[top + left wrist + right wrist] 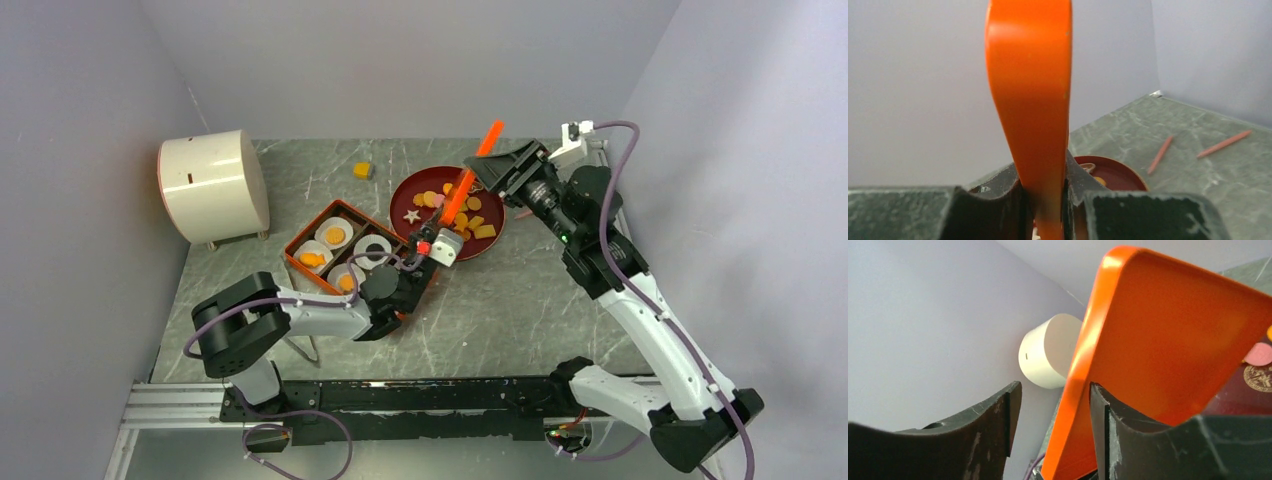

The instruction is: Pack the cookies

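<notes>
Slanting across the red plate [402, 192], an orange lid [462, 185] covers some cookies [430, 199].

A robotics lab test cell: plain pale lilac panel walls [420, 60] enclose a grey-green marbled tabletop [520, 310] at nine, twelve and three o'clock. At six o'clock, a slotted aluminium rail [170, 405] carries the black-and-white left arm [300, 315] and right arm [650, 320], both trailing purple cables.

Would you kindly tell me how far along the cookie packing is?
Done: orange cookies sit in at least three white paper cups in the rectangular brown box. In hand: the left gripper clamps the flat orange plastic lid; the right gripper's jaws stand open around it. Left: many cookies on the round dark red plate, one orange block on the table.
</notes>
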Available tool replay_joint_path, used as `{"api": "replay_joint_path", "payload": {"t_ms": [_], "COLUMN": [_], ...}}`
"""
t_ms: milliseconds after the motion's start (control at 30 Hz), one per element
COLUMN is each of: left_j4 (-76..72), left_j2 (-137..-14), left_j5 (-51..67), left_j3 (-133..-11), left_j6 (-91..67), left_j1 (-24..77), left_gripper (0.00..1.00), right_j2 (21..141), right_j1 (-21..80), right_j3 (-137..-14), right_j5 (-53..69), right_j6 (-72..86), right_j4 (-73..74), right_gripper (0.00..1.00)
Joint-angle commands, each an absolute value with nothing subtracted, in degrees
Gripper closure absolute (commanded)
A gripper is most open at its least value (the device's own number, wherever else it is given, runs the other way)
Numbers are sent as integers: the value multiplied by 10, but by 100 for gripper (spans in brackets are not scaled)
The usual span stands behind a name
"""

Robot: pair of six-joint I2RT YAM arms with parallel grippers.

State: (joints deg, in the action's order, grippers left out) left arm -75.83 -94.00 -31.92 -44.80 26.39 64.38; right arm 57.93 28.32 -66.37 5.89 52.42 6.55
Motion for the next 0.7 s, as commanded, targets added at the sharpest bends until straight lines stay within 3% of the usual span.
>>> {"api": "replay_joint_path", "payload": {"t_ms": [0, 233, 500, 667], "left_j4": [-805, -786, -746, -711], "left_j2": [-898, -876, -862, -854], "left_j5": [-299, -281, -247, -239], "left_j3": [-462, -450, -442, -435], "left_j6": [464, 604, 673, 709], "left_j1": [646, 646, 647, 647], "left_gripper": [95, 95, 95, 95], "right_j2": [547, 521, 546, 549], "right_j1": [282, 282, 282, 282], "right_j3": [-697, -666, -622, -607], "right_j5": [21, 8, 67, 81], "right_j6": [490, 512, 559, 578], "right_j4": [109, 156, 126, 94], "right_gripper": [40, 24, 25, 35]}}
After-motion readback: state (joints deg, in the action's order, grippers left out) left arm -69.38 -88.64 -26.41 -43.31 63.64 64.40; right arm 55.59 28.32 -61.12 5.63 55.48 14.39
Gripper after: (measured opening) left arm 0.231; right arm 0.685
